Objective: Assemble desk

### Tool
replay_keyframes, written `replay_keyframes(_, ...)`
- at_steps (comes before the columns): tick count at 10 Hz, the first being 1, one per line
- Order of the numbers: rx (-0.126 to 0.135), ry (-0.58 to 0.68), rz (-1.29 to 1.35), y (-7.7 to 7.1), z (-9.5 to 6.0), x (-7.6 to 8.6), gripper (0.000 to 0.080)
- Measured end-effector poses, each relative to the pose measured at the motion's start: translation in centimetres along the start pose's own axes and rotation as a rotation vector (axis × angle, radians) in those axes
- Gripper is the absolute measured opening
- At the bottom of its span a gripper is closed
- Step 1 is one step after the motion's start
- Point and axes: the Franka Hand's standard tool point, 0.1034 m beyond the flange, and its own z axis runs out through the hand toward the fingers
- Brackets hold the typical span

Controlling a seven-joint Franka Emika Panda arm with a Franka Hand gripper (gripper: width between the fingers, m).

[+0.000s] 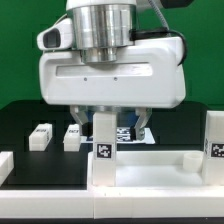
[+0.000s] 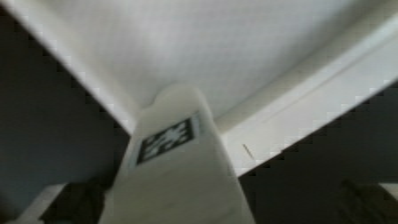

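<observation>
The white desk panel (image 1: 150,172) lies at the front, rim up. One white leg (image 1: 103,138) with a tag stands upright on its corner on the exterior view's left. A second leg (image 1: 215,135) stands at the corner on the right. Two loose legs (image 1: 40,136) (image 1: 72,136) lie on the black table behind. My gripper (image 1: 113,128) hangs over the first leg, its fingers either side of the leg's top. In the wrist view the leg (image 2: 175,150) runs down to the panel (image 2: 196,50). The gripper (image 2: 214,208) looks open, with a dark gap between the leg and one finger (image 2: 377,200).
A white block (image 1: 5,166) sits at the exterior view's left edge, level with the panel. The marker board (image 1: 127,135) shows partly behind the gripper. A green wall closes the back.
</observation>
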Motion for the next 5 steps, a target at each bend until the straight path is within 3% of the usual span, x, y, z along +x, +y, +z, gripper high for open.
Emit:
replay_keyframes(1,0.008,0.034,-0.165,1.3,-0.4,0.5,0.0649)
replay_keyframes(2,0.011,0.048,-0.155,2.4,-0.7,0.7,0.0649)
replay_keyframes(3,0.01,0.045,-0.117,2.1,-0.5,0.6,0.0649)
replay_keyframes(4,0.011,0.044,-0.111,2.0,-0.5,0.6,0.0559)
replay_keyframes(5,0.012,0.044,-0.078,2.1,-0.5,0.6,0.0352)
